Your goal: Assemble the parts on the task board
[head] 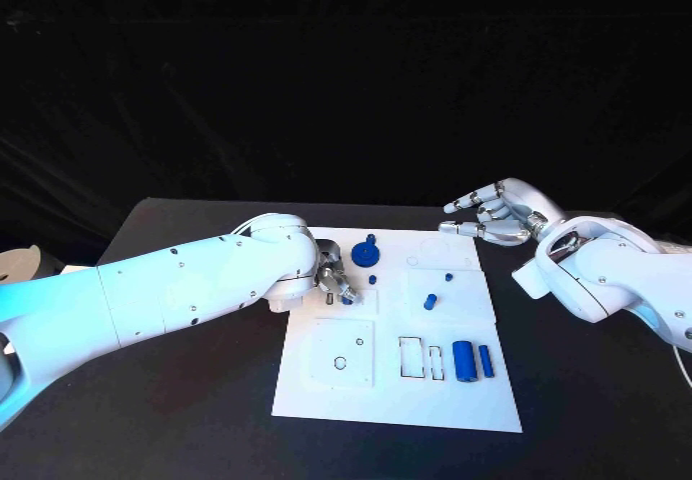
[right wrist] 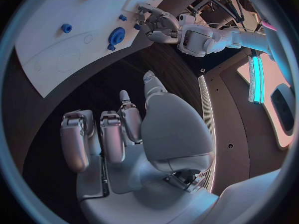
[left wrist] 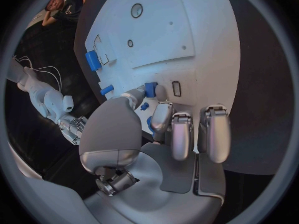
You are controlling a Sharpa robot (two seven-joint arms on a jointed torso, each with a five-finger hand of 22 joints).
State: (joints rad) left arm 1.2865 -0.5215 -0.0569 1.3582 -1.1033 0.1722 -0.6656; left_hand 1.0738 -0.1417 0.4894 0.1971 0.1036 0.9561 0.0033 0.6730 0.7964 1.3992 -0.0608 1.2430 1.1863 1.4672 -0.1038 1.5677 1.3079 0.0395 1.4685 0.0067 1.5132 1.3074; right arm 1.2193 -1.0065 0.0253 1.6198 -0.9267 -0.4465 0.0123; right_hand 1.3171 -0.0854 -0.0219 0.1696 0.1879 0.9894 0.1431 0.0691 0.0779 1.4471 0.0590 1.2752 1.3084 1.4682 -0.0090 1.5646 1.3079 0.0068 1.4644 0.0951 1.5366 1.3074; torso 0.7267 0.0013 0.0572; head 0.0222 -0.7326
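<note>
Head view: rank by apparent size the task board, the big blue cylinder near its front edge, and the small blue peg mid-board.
1. Task board, by far the largest.
2. Big blue cylinder.
3. Small blue peg, clearly smallest.
All lie on the same board, so nearness barely skews it.

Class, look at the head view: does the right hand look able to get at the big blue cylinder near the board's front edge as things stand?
Probably yes. The right hand hovers empty beyond the task board's far right corner, the big blue cylinder lies uncovered on the board's right side, and the left hand works at the opposite edge.
</note>
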